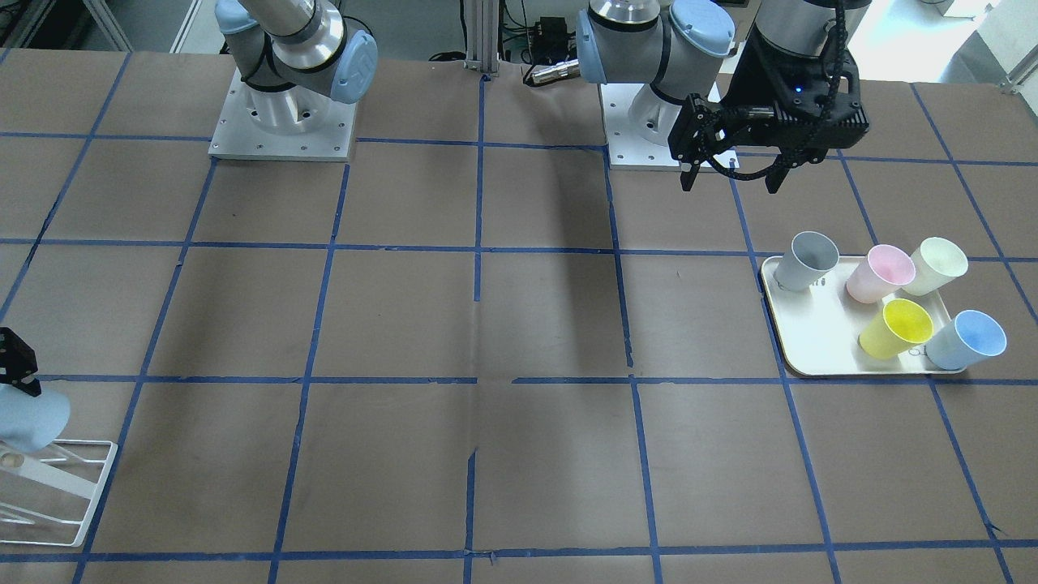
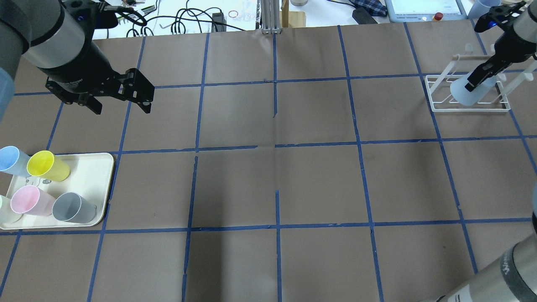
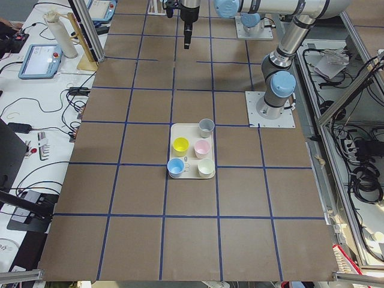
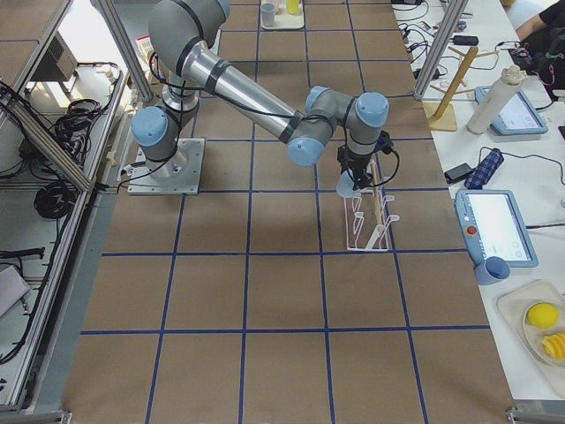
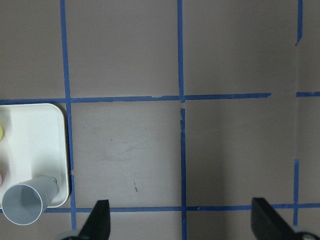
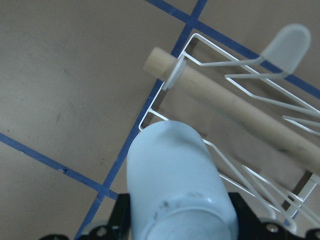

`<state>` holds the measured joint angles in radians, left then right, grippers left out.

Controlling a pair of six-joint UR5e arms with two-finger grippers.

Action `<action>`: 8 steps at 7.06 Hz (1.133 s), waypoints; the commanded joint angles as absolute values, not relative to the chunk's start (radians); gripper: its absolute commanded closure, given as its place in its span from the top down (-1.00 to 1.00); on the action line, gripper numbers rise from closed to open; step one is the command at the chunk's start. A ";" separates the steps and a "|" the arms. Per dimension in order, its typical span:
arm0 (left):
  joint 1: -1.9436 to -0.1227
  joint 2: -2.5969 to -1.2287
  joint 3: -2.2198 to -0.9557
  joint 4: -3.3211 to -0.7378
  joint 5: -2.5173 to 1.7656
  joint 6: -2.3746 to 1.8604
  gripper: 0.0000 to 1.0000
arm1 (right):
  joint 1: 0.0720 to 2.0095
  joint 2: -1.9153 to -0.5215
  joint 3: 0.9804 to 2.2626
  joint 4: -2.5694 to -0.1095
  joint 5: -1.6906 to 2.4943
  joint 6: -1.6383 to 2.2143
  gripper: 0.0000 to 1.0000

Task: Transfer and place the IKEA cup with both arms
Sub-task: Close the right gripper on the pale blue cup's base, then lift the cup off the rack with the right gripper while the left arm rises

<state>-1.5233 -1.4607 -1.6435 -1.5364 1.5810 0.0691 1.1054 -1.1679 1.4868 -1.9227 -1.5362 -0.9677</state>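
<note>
Front-facing view: the left tool (image 1: 730, 185) hung above bare worktop (image 1: 486, 324), jaws wide apart and empty. A tray (image 1: 782, 349) nearby carried five cups, a look-alike blue cup (image 1: 969, 339) among them.
Overhead view: the IKEA cup (image 2: 466, 94) was held tilted in the right tool (image 2: 482, 77), which was clamped on it, over the white wire rack (image 2: 470, 110) at the worktop's far right.
Right-side view: the cup sat low over the rack; contact with the wire could not be told.
Left wrist view: nothing lay between the spread fingers; the grey cup (image 5: 22, 210) stood at the tray corner.
Right wrist view: the cup filled the grip, with the wooden dowel (image 6: 240, 107) just beyond.
Step judged: lifting the cup off the rack, likely an early stage.
Handling note: keep clear of the dowel and lift slowly. Keep hold as the cup leaves the wire, since light plastic may slide.
</note>
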 commanded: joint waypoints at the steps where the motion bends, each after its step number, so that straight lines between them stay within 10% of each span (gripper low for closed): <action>1: -1.525 -1.457 -1.655 -1.555 1.582 0.074 1.00 | 1.106 -1.242 1.459 -1.817 -1.543 -0.966 -0.40; 8: -1.514 -1.476 -1.635 -1.545 1.101 0.075 1.00 | 1.114 -1.347 1.468 -1.230 -1.207 -0.853 -0.40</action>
